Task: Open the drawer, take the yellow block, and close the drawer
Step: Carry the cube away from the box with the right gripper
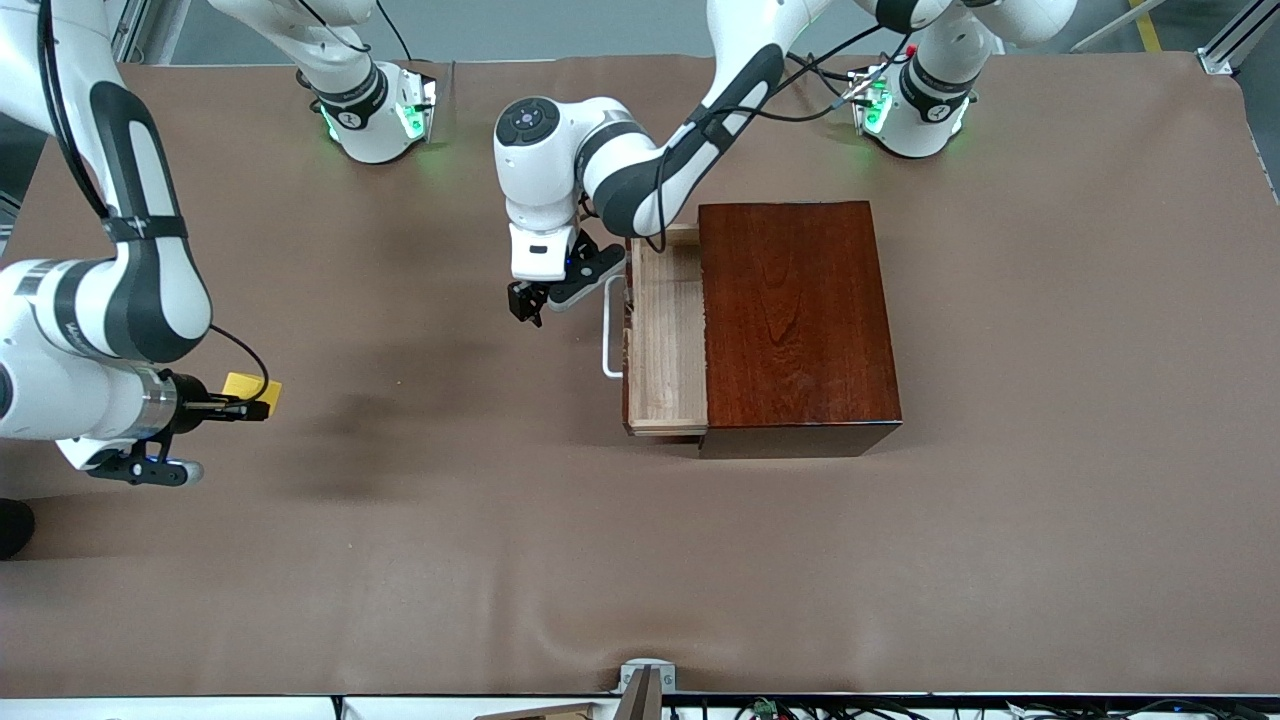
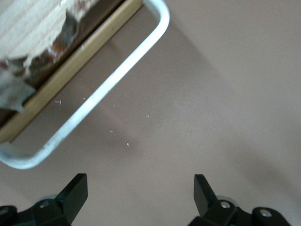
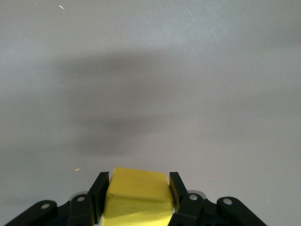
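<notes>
1. Front view: a glossy reddish-brown wooden box (image 1: 798,320) stands on the brown table cover (image 1: 640,560), toward the left arm's end of the table. Its drawer (image 1: 665,345) is pulled out toward the right arm's end, so the pale wood interior shows. The white U-shaped handle (image 1: 608,330) sticks out from the drawer's front. The left gripper (image 1: 530,303) hangs over the table cover just beside the handle, pointing down. The right gripper (image 1: 250,408) is up in the air over the table cover at the right arm's end, well apart from the box. It is clamped on the yellow block (image 1: 252,392).

2. Left wrist view: the left gripper (image 2: 141,190) has its two black fingers (image 2: 75,188) spread wide apart with nothing between them, and only bare brown table cover (image 2: 225,94) lies under the gap. The white handle (image 2: 108,89) runs slantwise across the picture, apart from both fingers. The drawer's front edge (image 2: 70,70) and a patch of its light-wood inside (image 2: 28,23) fill one corner.

3. Right wrist view: the right gripper (image 3: 139,193) holds the yellow block (image 3: 137,194) squeezed between its two black fingers (image 3: 99,193), one pressed against each side face. The block hangs clear above the table cover (image 3: 150,70), where a soft dark shadow (image 3: 113,122) lies.
</notes>
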